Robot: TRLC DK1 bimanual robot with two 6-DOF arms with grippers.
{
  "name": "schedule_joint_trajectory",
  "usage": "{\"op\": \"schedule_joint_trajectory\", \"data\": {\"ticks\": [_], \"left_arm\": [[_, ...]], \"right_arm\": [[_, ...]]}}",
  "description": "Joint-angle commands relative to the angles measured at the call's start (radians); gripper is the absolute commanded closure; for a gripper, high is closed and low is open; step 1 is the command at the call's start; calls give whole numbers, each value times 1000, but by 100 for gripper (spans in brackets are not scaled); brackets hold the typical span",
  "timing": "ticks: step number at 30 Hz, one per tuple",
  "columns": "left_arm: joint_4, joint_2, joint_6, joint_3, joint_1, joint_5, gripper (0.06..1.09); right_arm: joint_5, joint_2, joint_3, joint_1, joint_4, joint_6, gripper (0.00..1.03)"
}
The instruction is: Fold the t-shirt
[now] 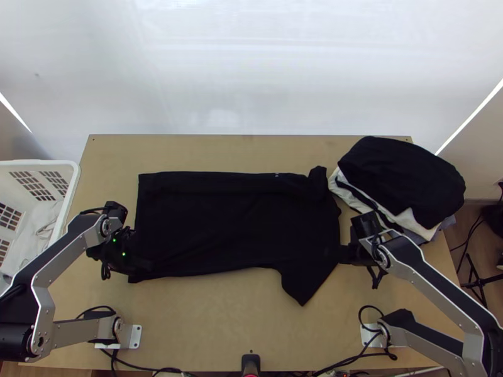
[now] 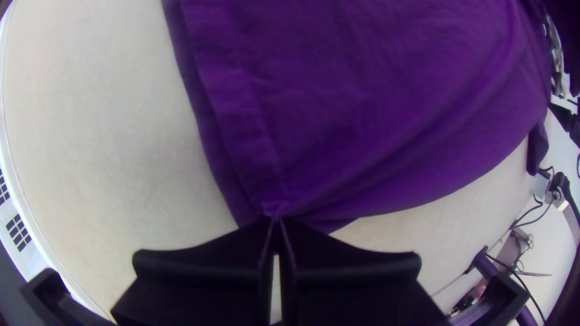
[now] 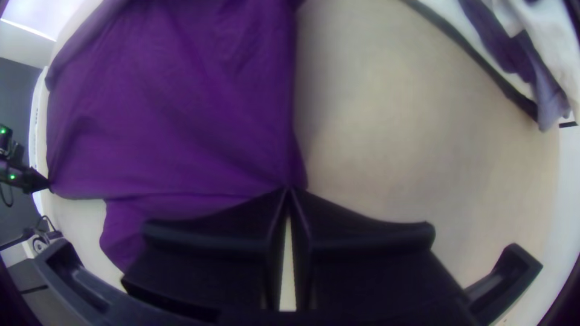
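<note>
Okay, shirt mostly flat on table. Left claw pinches its corner at 8 o'clock, right claw its edge near 4 o'clock.

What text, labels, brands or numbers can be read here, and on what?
None legible.
Small pale mark by the far edge of the black cloth t-shirt: too small to read.
White plastic basket with grid openings, heap of dark and white cloth: no text I can make out.
Green dots on the left silver-and-black arm: lights, not lettering.
</note>
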Motion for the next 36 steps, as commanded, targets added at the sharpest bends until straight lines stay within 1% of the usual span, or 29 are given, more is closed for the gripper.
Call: {"op": "schedule_joint_trajectory", "data": {"ticks": [1,3,6,10,15,23,26,30,36], "left_arm": [[13,-5,0,-9,18,-3,105],[13,-10,-3,0,18,-2,105],[10,-28,-31,46,9,5,105],[-3,-41,-71,129,-8,14,105],[-28,-39,-80,238,-6,48,105],[-33,5,-72,335,29,48,105],[-33,62,-75,392,69,48,105],[-36,151,-100,485,109,48,105],[-37,245,-154,600,87,49,105]], "right_arm": [[53,4,-4,-50,-14,-46,100],[50,-21,10,-43,-25,-44,100],[50,-67,42,18,-25,-23,100],[50,-88,106,56,-25,-18,100],[45,-100,186,88,17,-20,100],[50,-59,240,84,60,-50,100],[57,-36,258,78,69,-58,100],[87,16,286,67,95,-69,100],[102,101,349,56,144,-72,100]]}}
